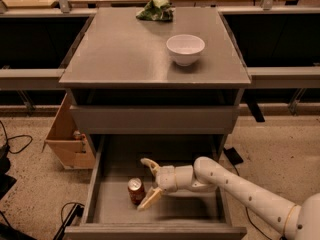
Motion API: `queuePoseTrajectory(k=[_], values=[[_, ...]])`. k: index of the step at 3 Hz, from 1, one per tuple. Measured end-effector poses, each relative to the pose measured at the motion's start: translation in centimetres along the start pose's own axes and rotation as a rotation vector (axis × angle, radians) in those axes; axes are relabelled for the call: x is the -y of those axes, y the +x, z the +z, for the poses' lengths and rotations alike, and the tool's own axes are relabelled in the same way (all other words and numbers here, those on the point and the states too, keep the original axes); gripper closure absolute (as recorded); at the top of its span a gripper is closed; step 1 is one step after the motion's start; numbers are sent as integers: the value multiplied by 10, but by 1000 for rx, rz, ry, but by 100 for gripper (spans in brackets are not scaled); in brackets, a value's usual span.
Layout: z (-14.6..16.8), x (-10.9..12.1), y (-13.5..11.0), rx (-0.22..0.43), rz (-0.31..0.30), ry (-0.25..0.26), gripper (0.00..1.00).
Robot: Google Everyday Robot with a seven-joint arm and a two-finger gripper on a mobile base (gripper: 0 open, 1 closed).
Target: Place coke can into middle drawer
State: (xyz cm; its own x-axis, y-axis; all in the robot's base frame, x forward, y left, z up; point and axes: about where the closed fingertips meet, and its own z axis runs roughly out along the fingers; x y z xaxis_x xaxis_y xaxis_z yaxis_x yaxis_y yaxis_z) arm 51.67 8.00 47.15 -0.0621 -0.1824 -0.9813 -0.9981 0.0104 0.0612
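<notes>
In the one camera view, the middle drawer (175,210) is pulled out wide at the bottom of the cabinet. The coke can (135,191) stands upright on its grey floor, in the front left part, with the silver top up. The white arm (240,189) reaches in from the right. The pincer (142,184) is inside the drawer, just to the right of the can, with its two fingers spread well apart, one pointing to the back and one to the front. The front finger (150,199) is just beside the can; whether it touches the can cannot be told. The can looks set down already, so the step in hand is probably the release and the way out. To do this well, the pincer should leave its fingers apart and draw away from the can slowly, up and to the right. That way the front finger does not brush the can and tip it, and the arm should pass clear of the shallower drawer (150,119) above. On the worktop (120,54) a white bowl (185,49) and a green cloth (156,10) lie well apart from this work.
</notes>
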Motion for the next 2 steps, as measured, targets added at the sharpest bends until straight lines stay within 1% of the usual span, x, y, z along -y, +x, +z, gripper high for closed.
queuePoseTrajectory(k=[1,2], values=[[-41,-25,-37,-44,-51,-54,0],[-80,-71,-70,-240,-83,-187,0]])
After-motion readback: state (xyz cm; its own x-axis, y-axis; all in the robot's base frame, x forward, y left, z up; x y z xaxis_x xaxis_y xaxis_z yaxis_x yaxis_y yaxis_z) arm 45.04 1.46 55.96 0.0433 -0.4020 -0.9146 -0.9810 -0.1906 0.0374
